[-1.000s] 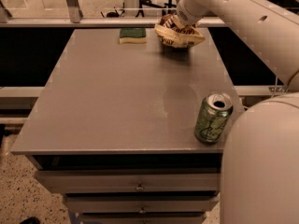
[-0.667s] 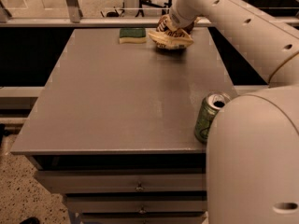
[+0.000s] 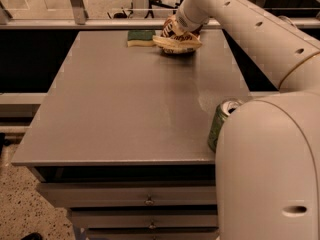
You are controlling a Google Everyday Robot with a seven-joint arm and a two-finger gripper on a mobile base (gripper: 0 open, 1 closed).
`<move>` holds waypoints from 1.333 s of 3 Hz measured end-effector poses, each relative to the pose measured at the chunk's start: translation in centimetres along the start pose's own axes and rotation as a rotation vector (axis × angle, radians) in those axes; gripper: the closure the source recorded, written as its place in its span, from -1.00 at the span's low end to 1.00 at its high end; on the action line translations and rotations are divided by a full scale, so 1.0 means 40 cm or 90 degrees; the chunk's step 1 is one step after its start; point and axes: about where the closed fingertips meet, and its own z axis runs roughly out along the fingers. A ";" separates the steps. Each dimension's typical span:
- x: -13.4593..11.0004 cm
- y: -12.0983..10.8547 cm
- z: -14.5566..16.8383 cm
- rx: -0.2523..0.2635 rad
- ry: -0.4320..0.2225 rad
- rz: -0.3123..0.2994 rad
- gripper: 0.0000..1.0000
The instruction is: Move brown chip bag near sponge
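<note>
Between the opening jaws: the brown chip bag, at its crumpled dark upper part, with the pale yellow lower part splayed out below and towards the camera. Jaws mostly buried in the crinkled film and tucked under the white wrist, opening to let go of the bag. Set low over the far edge of the worktop, a little right of its middle in view. Underside of the bag at or barely above the grey surface, a thin shadow beneath it; touching or hovering, impossible to tell.

Just left of the jaws in view, the sponge, lying flat on the worktop, dark green top up, pale yellow foam along its near side. Bag's left tip right beside the sponge's right end; in contact or only close, impossible to tell.

Behind and to the right of the jaws, the white arm, slanting down from the right side of the view to the wrist above the bag.

Well away from the jaws, towards the camera and to the right, a green drink can upright near the worktop's near right corner, partly hidden behind the robot's bulky white body.

Below the near edge of the worktop, grey drawers with small metal pulls.
</note>
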 end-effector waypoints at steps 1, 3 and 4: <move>-0.010 0.010 -0.009 -0.010 -0.009 0.000 -0.61; -0.044 0.033 -0.107 -0.015 -0.056 -0.017 -1.00; -0.006 0.044 -0.251 -0.012 -0.112 -0.012 -1.00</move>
